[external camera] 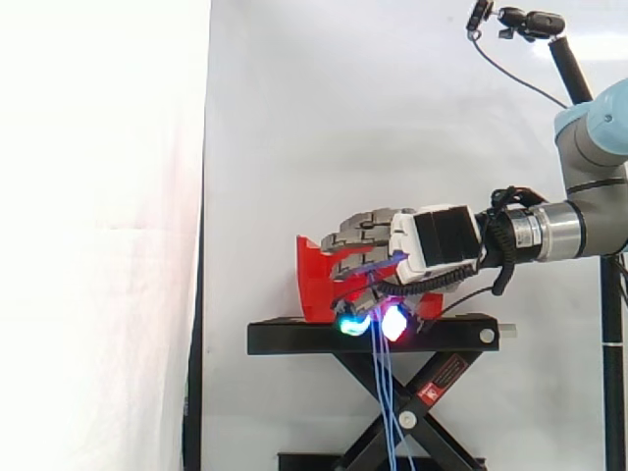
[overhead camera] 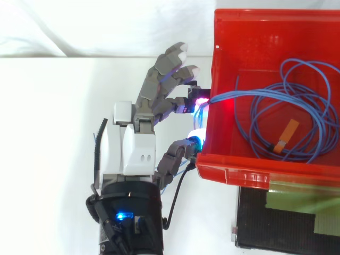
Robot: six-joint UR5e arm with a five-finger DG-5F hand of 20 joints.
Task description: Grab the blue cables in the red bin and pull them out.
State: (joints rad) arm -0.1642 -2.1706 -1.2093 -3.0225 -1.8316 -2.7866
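Note:
The red bin [overhead camera: 240, 173] sits tilted on the black stand [external camera: 294, 337]. Inside it lies a coil of thin blue cables [overhead camera: 252, 125] with an orange tag [overhead camera: 286, 136]. Strands run over the bin's near wall to my hand [overhead camera: 133, 143], which sits just outside that wall. Thumb and curled fingers pinch the strands, while the other fingers stretch out towards the bin. In the side view the hand [external camera: 432, 240] is in front of the bin [external camera: 314, 280], its glowing pads at stand height. Blue cables [external camera: 385, 392] hang down from between them, below the stand top.
The stand rests on a black scissor lift [external camera: 422, 402] before the white curtain. A strip of green tape [overhead camera: 303, 204] lies on the stand top beside the bin. A small camera on a pole [external camera: 530, 22] is at the upper right.

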